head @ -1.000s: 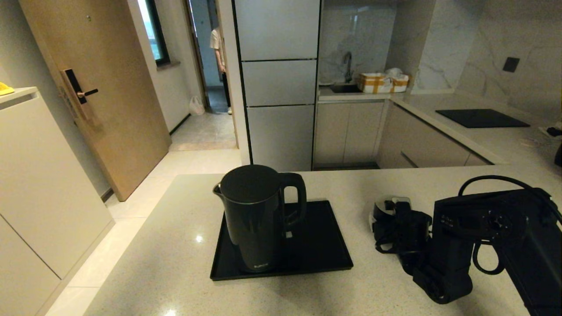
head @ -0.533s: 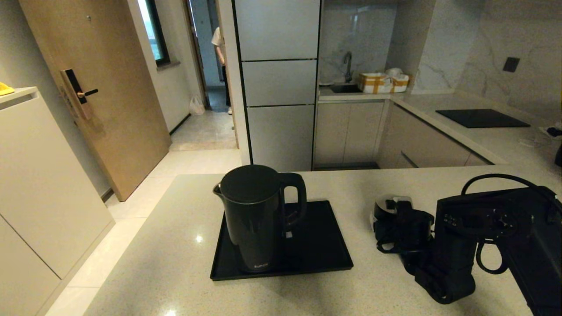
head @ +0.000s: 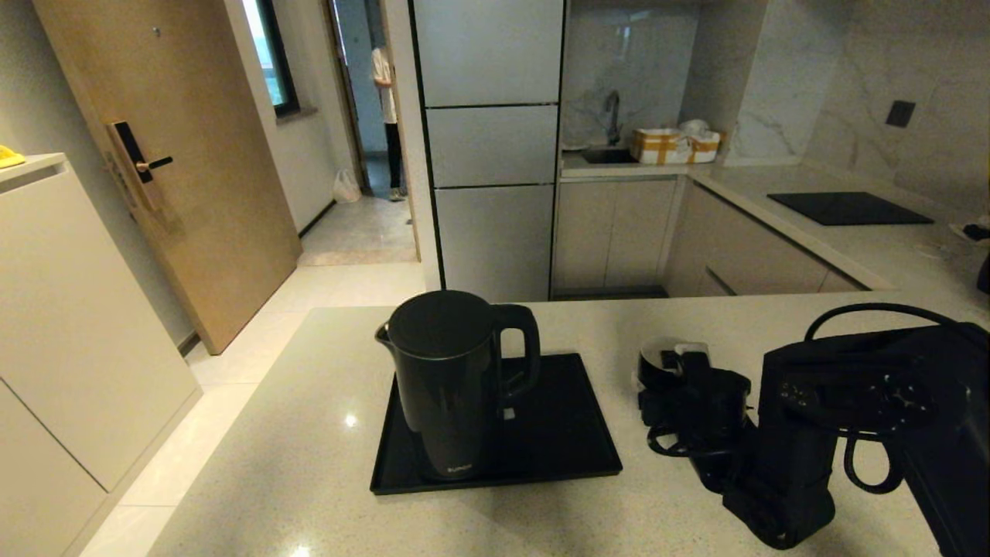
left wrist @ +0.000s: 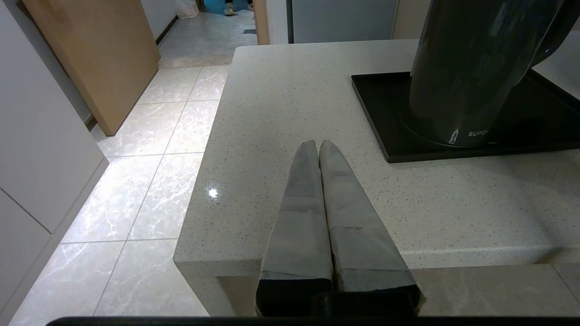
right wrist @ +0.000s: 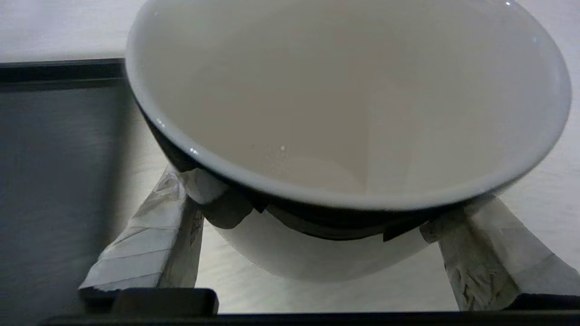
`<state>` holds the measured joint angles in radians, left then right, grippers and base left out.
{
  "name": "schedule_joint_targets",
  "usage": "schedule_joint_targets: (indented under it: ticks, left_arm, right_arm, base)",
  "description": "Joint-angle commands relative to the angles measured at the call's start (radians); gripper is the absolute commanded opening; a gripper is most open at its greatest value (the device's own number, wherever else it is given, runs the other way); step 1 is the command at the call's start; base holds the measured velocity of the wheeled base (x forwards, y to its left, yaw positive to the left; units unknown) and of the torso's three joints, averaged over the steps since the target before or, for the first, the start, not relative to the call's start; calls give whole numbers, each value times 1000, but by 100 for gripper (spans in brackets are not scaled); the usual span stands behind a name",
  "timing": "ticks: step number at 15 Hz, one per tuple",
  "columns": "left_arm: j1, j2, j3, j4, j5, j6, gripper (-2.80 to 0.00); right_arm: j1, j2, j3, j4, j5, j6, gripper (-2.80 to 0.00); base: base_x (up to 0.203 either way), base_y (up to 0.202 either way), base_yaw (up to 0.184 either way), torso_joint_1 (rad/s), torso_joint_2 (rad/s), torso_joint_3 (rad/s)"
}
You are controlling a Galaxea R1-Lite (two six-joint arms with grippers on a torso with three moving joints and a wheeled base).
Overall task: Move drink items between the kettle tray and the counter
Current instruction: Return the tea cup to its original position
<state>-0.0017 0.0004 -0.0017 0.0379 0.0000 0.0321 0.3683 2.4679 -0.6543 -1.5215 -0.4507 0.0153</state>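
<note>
The right gripper (head: 671, 370) is hiding most of the small black cup (head: 656, 357) in the head view; only its white inside is showing. Its fingers (right wrist: 149, 235) are pinching the cup on both sides, right of the kettle tray (head: 568, 433). Compared with half a second ago, cup and gripper are sitting closer to the tray. The kettle (head: 445, 383) is standing on the tray on the counter (head: 309, 433). The left gripper (left wrist: 318, 147) is resting with its fingers pressed together over the counter's near left edge.
</note>
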Motion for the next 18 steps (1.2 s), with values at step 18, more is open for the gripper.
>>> schedule_joint_targets:
  ticks: [18]
  left_arm:
    - [0,0,0,0,0,0,-280]
  right_arm:
    - [324,19,-49,-8,-108,13,-280]
  base:
    - [0,0,0,0,0,0]
